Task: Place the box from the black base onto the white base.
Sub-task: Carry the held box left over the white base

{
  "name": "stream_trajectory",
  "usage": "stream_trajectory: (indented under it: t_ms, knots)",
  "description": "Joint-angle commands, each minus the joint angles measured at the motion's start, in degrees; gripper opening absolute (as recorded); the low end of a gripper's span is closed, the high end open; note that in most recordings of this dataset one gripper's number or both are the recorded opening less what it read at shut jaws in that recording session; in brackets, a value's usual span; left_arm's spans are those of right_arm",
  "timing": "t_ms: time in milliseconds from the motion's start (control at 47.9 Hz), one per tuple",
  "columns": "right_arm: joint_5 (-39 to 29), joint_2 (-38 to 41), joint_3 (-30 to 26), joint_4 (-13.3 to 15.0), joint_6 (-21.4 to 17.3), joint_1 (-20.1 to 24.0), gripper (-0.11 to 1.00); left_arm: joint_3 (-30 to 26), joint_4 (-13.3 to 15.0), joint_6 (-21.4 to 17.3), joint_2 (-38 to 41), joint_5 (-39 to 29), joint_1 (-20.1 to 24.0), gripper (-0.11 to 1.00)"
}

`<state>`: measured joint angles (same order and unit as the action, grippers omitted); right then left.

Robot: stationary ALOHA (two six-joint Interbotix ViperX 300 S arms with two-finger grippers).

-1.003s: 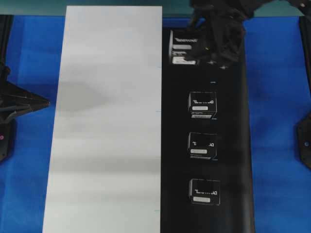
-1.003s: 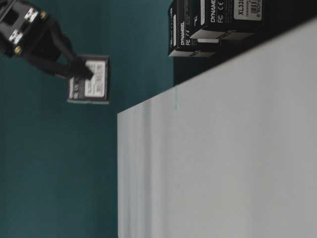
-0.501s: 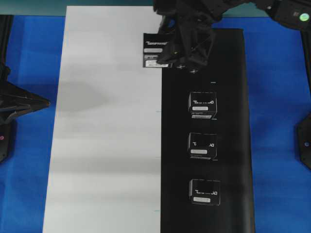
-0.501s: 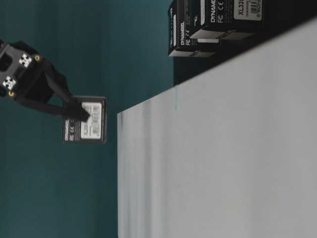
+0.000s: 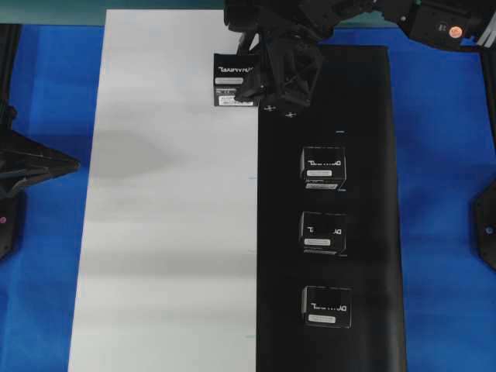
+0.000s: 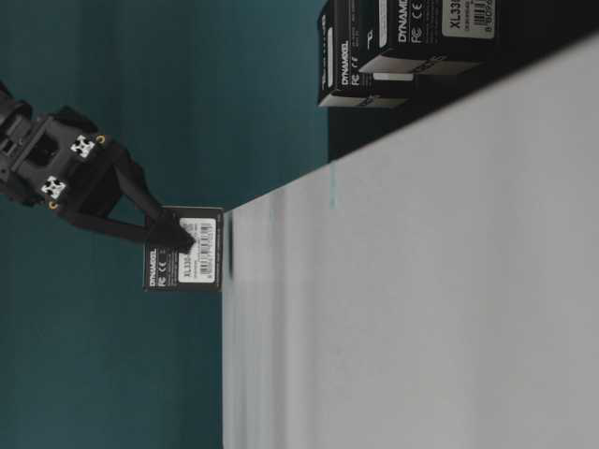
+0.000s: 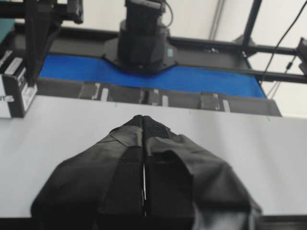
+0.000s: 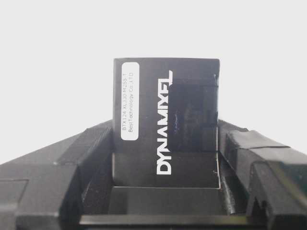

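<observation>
The right pincer is gripping the box between its fingers, holding it just above the far end of the white base. The left pincer is sitting fully closed, holding nothing.

Overhead view looks straight down; your table-level view, rotated sideways, shares the long white rectangular board; wrist views sit close.

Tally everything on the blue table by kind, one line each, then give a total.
Black boxes: 4, one held by the right gripper over the white base, three on the black base
White base: 1
Black base: 1
Total: 6
</observation>
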<state>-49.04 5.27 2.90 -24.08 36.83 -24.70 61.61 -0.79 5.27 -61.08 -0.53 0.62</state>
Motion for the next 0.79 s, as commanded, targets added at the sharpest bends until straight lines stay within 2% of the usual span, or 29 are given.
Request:
stream_trajectory:
  t_ms: [0,773]
  knots:
    - [0.44,0.35,-0.70,0.18,0.00,0.62,0.56,-1.67,-0.18,0.00,0.26,0.35,0.09,-0.06]
    - [0.88,1.41,0.44,0.18,0.00,0.70,0.56,-1.67,-0.18,0.00,0.26,0.35,0.09,-0.06]
